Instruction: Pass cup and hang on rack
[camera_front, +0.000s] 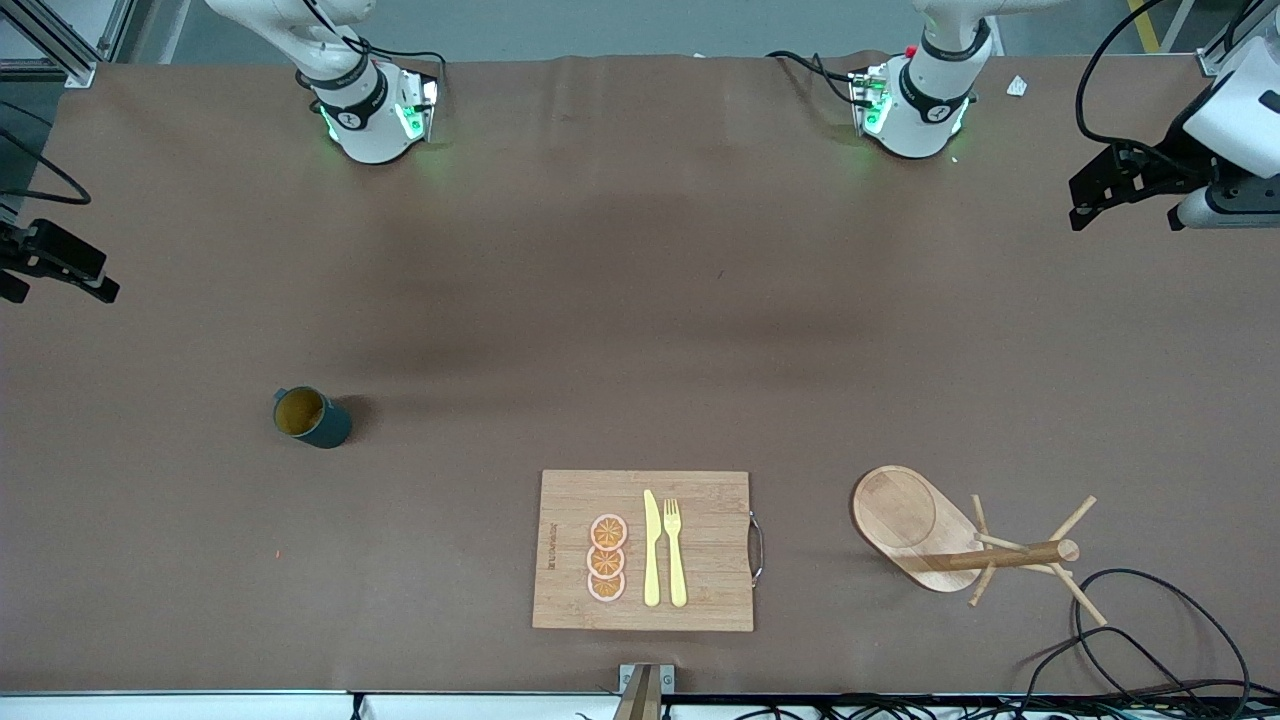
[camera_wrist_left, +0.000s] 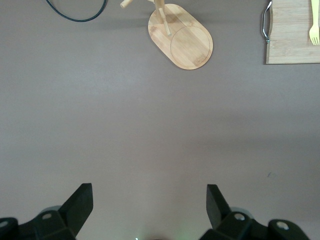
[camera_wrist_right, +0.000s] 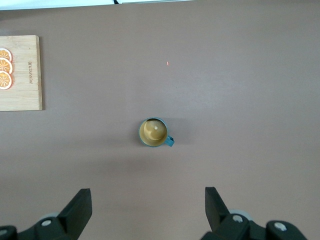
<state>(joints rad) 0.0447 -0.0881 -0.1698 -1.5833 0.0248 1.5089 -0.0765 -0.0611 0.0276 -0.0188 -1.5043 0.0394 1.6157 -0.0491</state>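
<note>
In the front view the left gripper shows with both its fingers, in from the frame edge toward the left arm's end of the table, and the right gripper likewise at the other edge, so each claw's gap reads from there. Both wrist views agree: each pair of black fingers stands spread wide with nothing between them, over bare brown table.

The cup stands upright toward the right arm's end of the table, open mouth up, well apart from everything. Its handle just shows in the front view; the right wrist view shows the cup from above with a small teal handle and a tan inside. A tiny red speck lies on the table near it.

The rack stands toward the left arm's end, near the front camera; oval base, post and thin pegs all show in the front view. In the left wrist view the rack is cut off, only base, part of the post and some pegs in frame.

Between cup and rack lies a bamboo cutting board with a metal handle, carrying three orange slices, a yellow knife and a yellow fork. The left wrist view catches only one corner of it, the right wrist view two. Black cables loop just beside the rack.
</note>
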